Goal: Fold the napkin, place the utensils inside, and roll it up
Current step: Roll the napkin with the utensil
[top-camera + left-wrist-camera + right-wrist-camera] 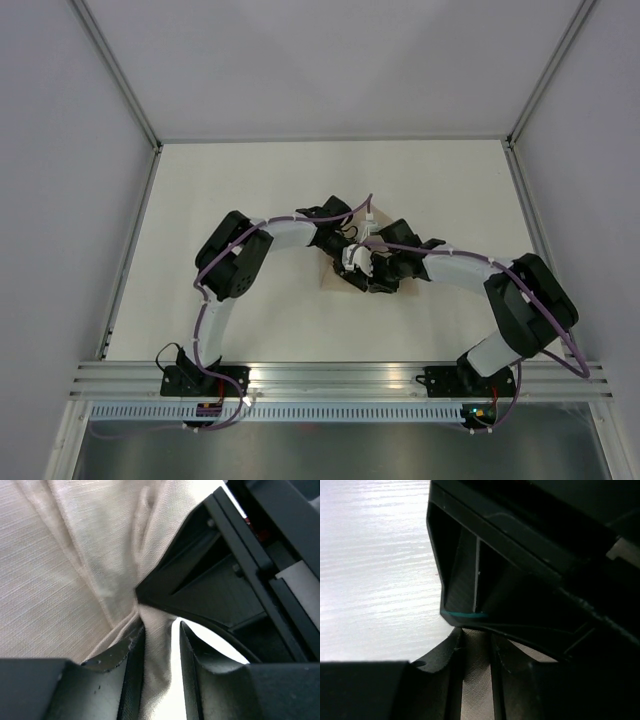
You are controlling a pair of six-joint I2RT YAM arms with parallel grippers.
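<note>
Napkin (60, 570) loose between L fingers, pinched by R fingers (451, 672).

White table (250, 190), grey walls (60, 200), aluminium rail (340, 375)

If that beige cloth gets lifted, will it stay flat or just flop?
Likely flops: the napkin bunches into soft creases where it runs between the left tool's open fingers. Probably light and thin, as it gathers into that narrow gap. Its woven surface looks grippy, not slippery.
</note>
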